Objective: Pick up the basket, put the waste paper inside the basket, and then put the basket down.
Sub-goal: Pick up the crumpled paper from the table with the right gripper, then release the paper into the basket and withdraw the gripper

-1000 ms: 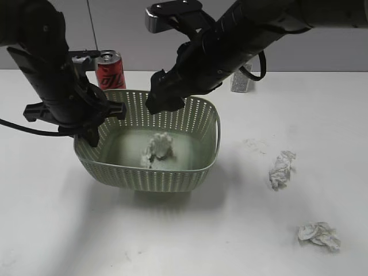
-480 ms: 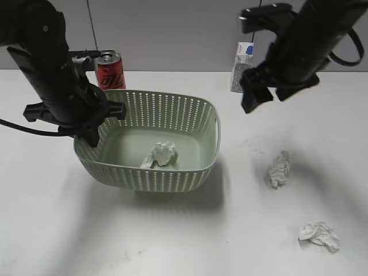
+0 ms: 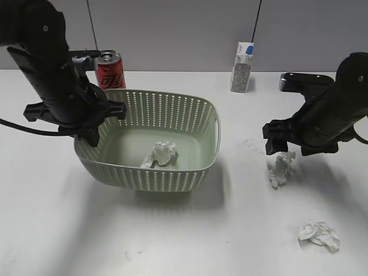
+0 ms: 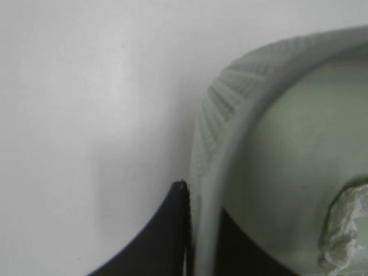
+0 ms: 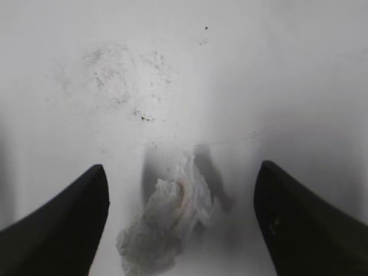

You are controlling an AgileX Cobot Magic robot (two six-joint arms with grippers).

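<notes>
Left claw (image 4: 192, 230) clamped on the left rim of the basket (image 3: 190, 118), one paper wad (image 3: 161, 154) inside. Right claw (image 5: 181, 218) spread wide, straddling a second wad (image 5: 169, 221); third wad (image 3: 319, 236) nearer the camera. Behind: red can (image 3: 110, 70), lettering unreadable, and carton (image 3: 242, 67).

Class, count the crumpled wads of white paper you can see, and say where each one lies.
3. One wad lies inside the basket; one lies on the table beneath the right gripper; one lies nearer the camera. None seems hidden.
</notes>
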